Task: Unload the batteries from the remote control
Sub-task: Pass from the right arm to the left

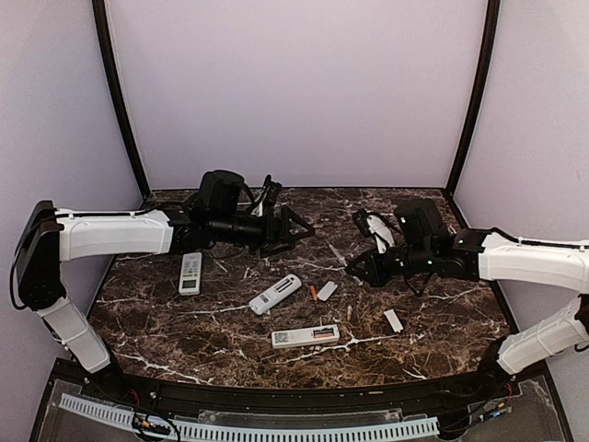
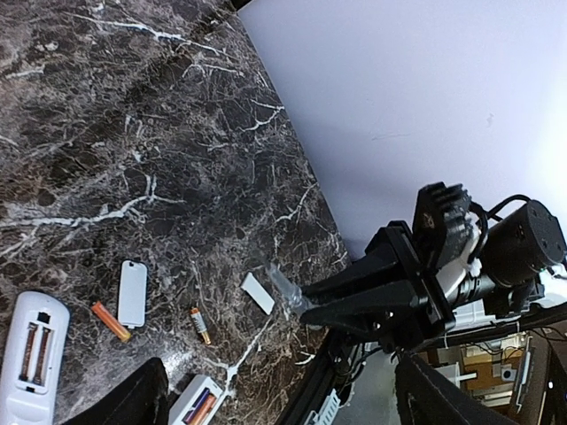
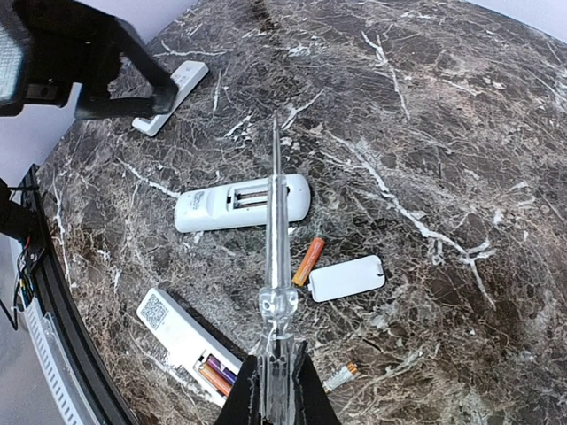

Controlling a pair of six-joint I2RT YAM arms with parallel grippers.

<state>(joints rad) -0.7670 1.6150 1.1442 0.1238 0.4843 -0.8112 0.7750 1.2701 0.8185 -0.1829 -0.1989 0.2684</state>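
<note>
Dark marble tabletop [image 1: 184,341]. I see left gripper [image 1: 296,228] upper centre, jaws apart; right gripper [image 3: 275,376] clamped on clear stick [image 3: 277,221], maybe pry tool; orange battery [image 3: 308,260] loose mid-frame.

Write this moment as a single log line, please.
left jaws open, empty | right jaws shut on clear stick | one battery loose beside cover | near remote holds batteries

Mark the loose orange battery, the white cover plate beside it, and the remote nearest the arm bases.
loose orange battery [image 3: 308,259], right wrist view, middle of its body.
white cover plate [image 3: 347,277], right wrist view, centre of its face.
remote nearest the arm bases [image 1: 305,337], top external view, middle of its casing.
</note>
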